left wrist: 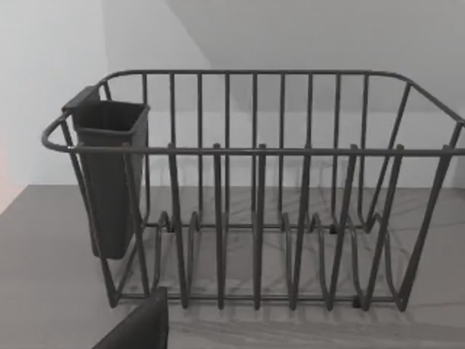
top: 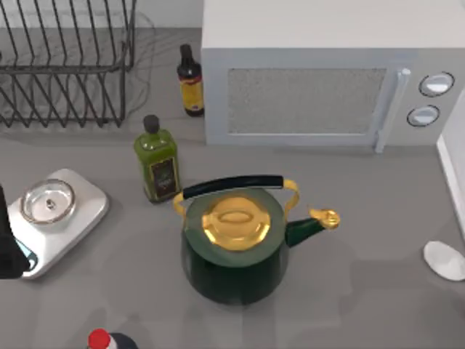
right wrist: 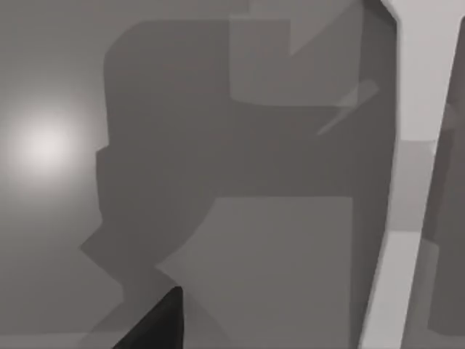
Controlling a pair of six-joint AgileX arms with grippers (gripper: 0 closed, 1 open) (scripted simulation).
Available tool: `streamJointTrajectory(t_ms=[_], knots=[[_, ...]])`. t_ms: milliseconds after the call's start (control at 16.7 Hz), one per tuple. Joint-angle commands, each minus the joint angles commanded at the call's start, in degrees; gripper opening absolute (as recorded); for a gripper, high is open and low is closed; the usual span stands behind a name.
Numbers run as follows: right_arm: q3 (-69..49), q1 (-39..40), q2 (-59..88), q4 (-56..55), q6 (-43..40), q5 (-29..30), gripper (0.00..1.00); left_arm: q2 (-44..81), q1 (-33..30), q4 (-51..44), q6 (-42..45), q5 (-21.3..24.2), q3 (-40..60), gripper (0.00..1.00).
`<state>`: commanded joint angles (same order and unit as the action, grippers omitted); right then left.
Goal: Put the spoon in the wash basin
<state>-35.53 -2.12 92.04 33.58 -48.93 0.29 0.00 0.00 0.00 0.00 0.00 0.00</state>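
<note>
The spoon (top: 443,259) is a pale oval shape lying on the grey counter at the far right edge in the top view, right of the green kettle (top: 236,243). Just above it along that edge runs the white strip of the wash basin (top: 452,166). In the right wrist view the spoon's white handle (right wrist: 418,109) crosses the picture over shadowed counter, and a dark tip of my right gripper (right wrist: 156,327) pokes in at the bottom. My left arm (top: 6,247) is parked at the far left beside the scale; its wrist view faces the dish rack (left wrist: 254,196).
A white microwave (top: 327,80) stands at the back. The black wire dish rack (top: 65,65) is back left, with a dark sauce bottle (top: 190,80) and a green oil bottle (top: 156,160) nearby. A scale with a glass dish (top: 49,202) sits left. A red-capped bottle (top: 102,340) stands at the front.
</note>
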Motion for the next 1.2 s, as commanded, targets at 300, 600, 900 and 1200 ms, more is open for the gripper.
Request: streamJointTrajectory(t_ms=[300, 600, 900, 1200], knots=[[0.00, 0.00, 0.00, 0.00, 0.00, 0.00, 0.47, 0.00, 0.00, 0.00, 0.00, 0.00, 0.00, 1.00], [0.00, 0.00, 0.00, 0.00, 0.00, 0.00, 0.10, 0.00, 0.00, 0.00, 0.00, 0.00, 0.00, 1.00], [0.00, 0.00, 0.00, 0.00, 0.00, 0.00, 0.00, 0.00, 0.00, 0.00, 0.00, 0.00, 0.00, 1.00], [-2.34, 0.05, -3.99, 5.55, 1.01, -1.05, 0.00, 0.00, 0.00, 0.00, 0.00, 0.00, 0.00, 1.00]])
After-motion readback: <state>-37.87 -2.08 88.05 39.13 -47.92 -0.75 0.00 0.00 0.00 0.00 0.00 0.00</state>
